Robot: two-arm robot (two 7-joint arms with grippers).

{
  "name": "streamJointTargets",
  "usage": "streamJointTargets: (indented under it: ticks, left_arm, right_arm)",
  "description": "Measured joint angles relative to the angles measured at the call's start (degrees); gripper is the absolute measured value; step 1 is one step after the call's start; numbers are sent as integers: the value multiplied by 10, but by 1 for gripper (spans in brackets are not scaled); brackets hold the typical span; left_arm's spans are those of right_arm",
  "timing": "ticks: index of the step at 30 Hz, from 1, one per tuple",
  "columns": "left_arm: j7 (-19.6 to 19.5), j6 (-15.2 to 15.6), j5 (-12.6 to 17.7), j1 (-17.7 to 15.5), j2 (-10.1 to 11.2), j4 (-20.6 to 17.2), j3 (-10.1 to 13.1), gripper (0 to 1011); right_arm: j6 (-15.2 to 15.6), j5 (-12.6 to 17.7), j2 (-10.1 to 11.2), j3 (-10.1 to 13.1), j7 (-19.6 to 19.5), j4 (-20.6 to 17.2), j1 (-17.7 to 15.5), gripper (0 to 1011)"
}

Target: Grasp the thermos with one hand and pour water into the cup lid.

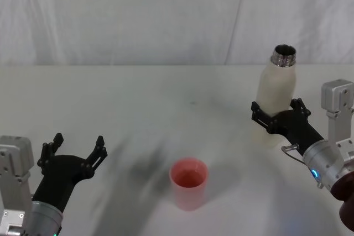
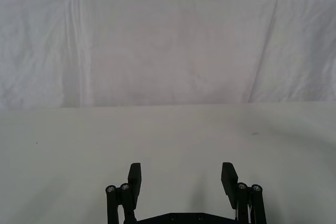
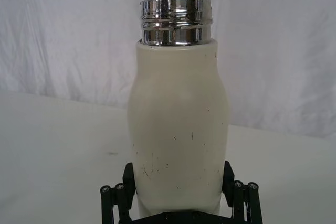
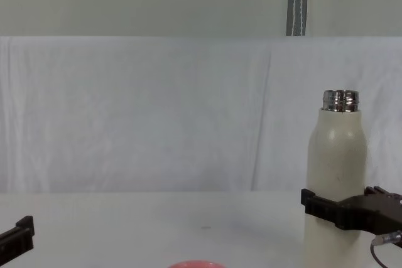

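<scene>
Head view, right tool [image 1: 276,113] open around upright thermos [image 1: 276,92], left tool [image 1: 74,148] spread wide, holding nothing

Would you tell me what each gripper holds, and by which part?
The right gripper is open around the thermos's lower body, holding nothing; the left gripper is open and empty.

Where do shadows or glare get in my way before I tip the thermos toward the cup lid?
Head view: soft grey shadow smears the table left of the cup lid, not over it. Right wrist view: bright glints band the steel neck of the thermos; its matte body is evenly lit. Chest view: flat light, no glare.
</scene>
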Motion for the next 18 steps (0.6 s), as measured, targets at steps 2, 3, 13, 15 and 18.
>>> streamJointTargets:
  ticks: [2, 3, 13, 15, 18]
  left_arm:
    - [0, 0, 0, 0, 0, 0, 0, 1001]
    - [0, 0, 0, 0, 0, 0, 0, 1001]
    - [0, 0, 0, 0, 0, 0, 0, 1001]
    - [0, 0, 0, 0, 0, 0, 0, 1001]
    - [0, 0, 0, 0, 0, 0, 0, 1001]
  right_arm:
    - [0, 0, 0, 0, 0, 0, 0, 1001]
    - [0, 0, 0, 0, 0, 0, 0, 1001]
    - [0, 5, 10, 1, 10, -6, -8, 1001]
    - [0, 6, 11, 0, 12, -6, -9, 1001]
    - [2, 7, 13, -2, 15, -8, -10, 1001]
